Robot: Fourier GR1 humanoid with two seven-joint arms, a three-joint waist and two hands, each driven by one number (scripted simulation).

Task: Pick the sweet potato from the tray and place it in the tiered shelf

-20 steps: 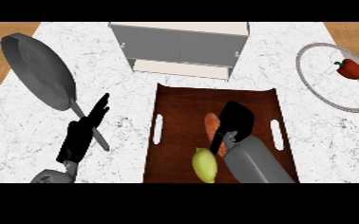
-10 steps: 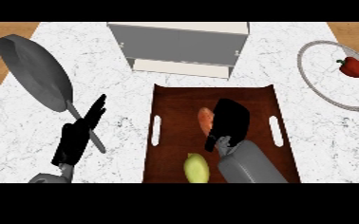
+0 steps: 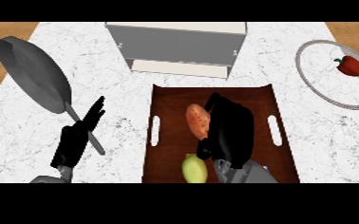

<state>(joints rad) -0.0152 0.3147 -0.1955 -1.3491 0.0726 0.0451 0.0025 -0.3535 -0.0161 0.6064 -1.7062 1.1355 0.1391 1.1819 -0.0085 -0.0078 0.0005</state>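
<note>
An orange sweet potato (image 3: 197, 119) is held just above the brown tray (image 3: 256, 95), left of its middle. My right hand (image 3: 230, 130) holds it from the right, partly covering it. The fingers and thumb are closed around the potato, gripping it. The grey tiered shelf (image 3: 179, 47) stands just beyond the tray. My left hand (image 3: 76, 140) rests open at the lower left, fingers straight, over a pan's handle.
A yellow-green fruit (image 3: 194, 168) lies at the tray's near edge, close to my right wrist. A grey frying pan (image 3: 33, 78) sits at the far left. A glass plate (image 3: 319, 80) with a red pepper (image 3: 348, 65) is at the right edge.
My right hand has gripped the sweet potato and begun to lift it from the tray. The left hand has stayed in place.
</note>
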